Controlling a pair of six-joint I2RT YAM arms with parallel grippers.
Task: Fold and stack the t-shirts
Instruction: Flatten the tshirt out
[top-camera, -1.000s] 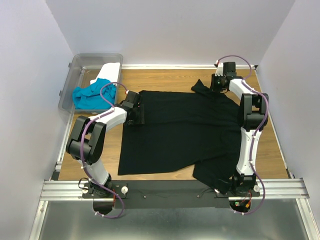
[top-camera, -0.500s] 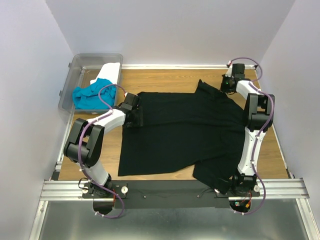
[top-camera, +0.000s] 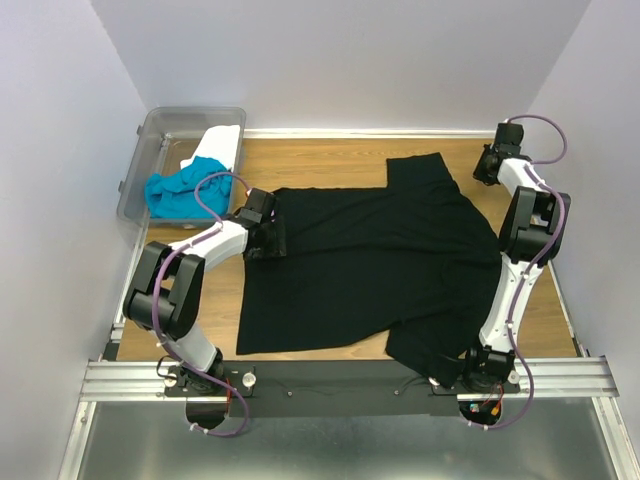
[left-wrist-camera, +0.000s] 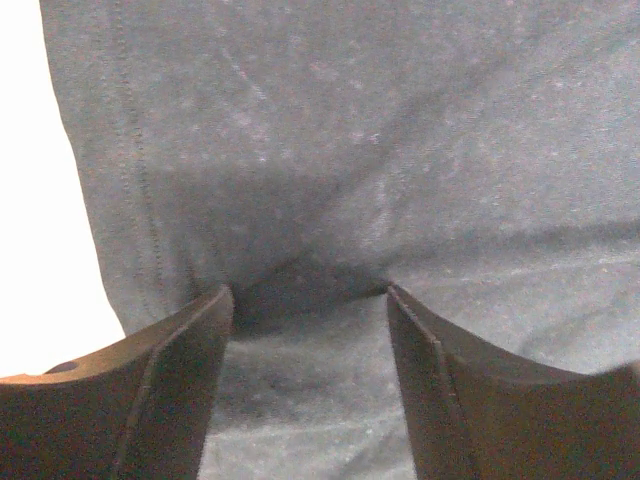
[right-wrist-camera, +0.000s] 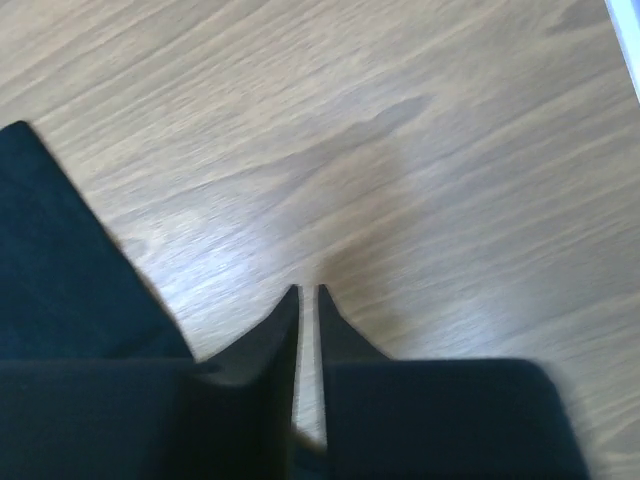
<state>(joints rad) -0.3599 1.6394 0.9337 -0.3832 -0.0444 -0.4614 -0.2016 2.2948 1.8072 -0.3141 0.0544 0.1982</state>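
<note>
**Black t-shirt spread flat on a wooden bench, one pincer on it and one off it**

At the far left, a clear plastic bin (top-camera: 190, 115) sits at the back corner of the bench (top-camera: 330, 155). It holds a crumpled turquoise t-shirt (top-camera: 180, 190), and a white t-shirt (top-camera: 222, 145) drapes over its right rim.

Just right of the bin, the left pincer (top-camera: 268, 238) rests on the left edge of a large black t-shirt (top-camera: 370, 260). This shirt lies mostly flat across the middle of the bench. One sleeve points toward the back wall and the other hangs over the near edge. The bench is pale wood with long, straight grain.

At the far right, the right pincer (top-camera: 487, 165) is over bare wood near the back right corner, clear of the shirt.

The left wrist view adds detail that the overhead view lacks. The left pincer (left-wrist-camera: 308, 292) stands wide open, with its dark tips pressed down on the black t-shirt (left-wrist-camera: 350, 150). The matte knit is slightly puckered between the tips, and stitching runs along the cloth's left edge.

In the right wrist view, the right pincer (right-wrist-camera: 307, 290) is all but closed, with only a thin slit between its tapered fingers. It grips nothing. Bare bench (right-wrist-camera: 400, 150) lies beneath it, and a pointed corner of the black t-shirt (right-wrist-camera: 60, 260) lies to its left.
</note>
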